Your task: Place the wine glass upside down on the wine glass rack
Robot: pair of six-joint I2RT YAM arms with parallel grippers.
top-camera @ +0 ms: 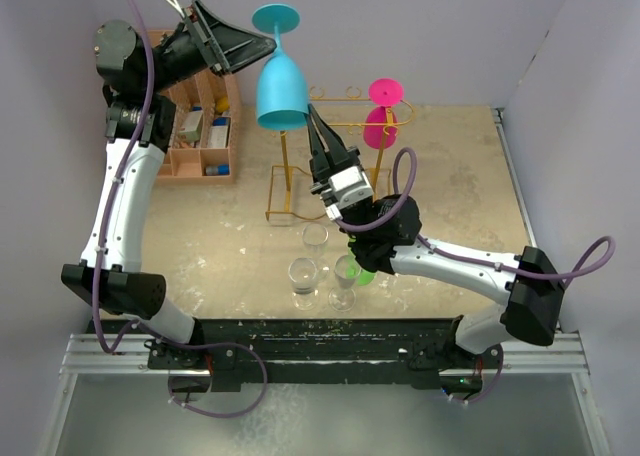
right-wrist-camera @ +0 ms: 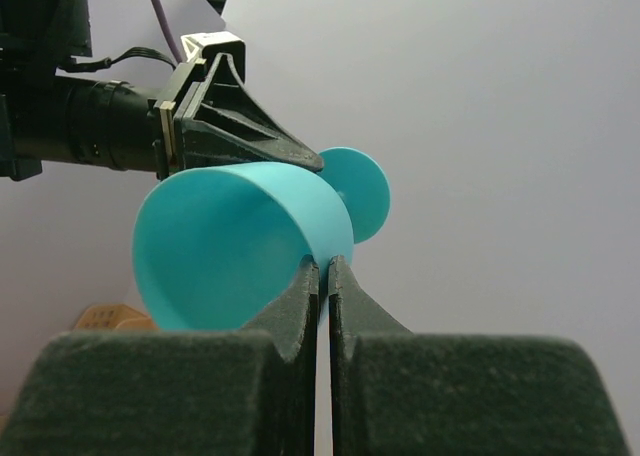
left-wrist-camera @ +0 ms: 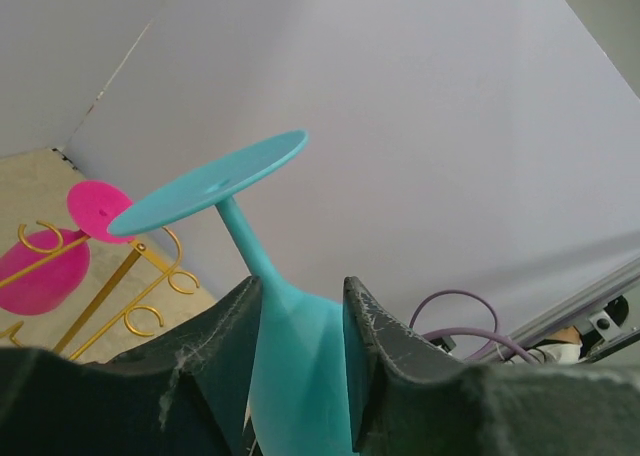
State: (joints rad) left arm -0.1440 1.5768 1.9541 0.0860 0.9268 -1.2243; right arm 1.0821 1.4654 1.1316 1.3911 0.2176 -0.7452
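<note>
Counting three clear glasses (top-camera: 315, 238) (top-camera: 303, 276) (top-camera: 343, 284), one pink glass (top-camera: 380, 126), one teal glass (top-camera: 281, 91)

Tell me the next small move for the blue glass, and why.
Probably close the left fingers on the glass. The blue glass is base-up in the air, not yet on the rack, where a pink glass hangs.

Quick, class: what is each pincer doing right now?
Left pincer: opening around the teal glass.
Right pincer: shut, tips at its rim; grip cannot be told.
</note>
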